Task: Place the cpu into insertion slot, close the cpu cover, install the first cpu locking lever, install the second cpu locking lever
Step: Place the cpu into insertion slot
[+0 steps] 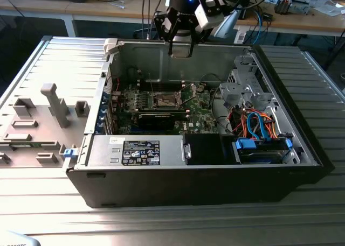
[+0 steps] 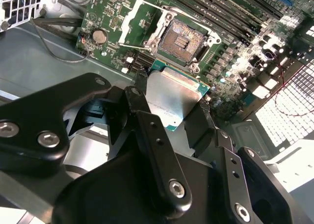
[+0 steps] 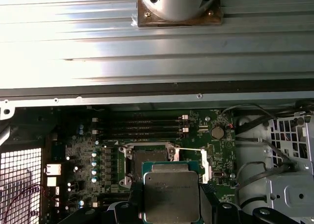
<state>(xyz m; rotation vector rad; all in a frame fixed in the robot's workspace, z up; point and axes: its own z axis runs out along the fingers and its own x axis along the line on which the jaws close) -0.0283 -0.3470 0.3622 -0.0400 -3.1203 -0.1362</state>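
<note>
My pincer (image 1: 180,46) is clamped on the cpu (image 3: 171,197), holding it in the air over the open case (image 1: 215,187), well above the slot (image 2: 184,40) mid-board. The slot is bare and its cover (image 2: 130,18) is swung open. I judge placing is in hand; it calls for squaring the cpu over the slot.

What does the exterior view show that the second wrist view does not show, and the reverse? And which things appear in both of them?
The exterior view gives the wide scene: the open computer case, the labelled silver power-supply box along its near side, and blue and orange cables toward the exterior view's right. The second wrist view gives close detail: the cpu clamped in the gripper above the board, and a coin battery. Both show the uncovered insertion slot on the green circuit board.
</note>
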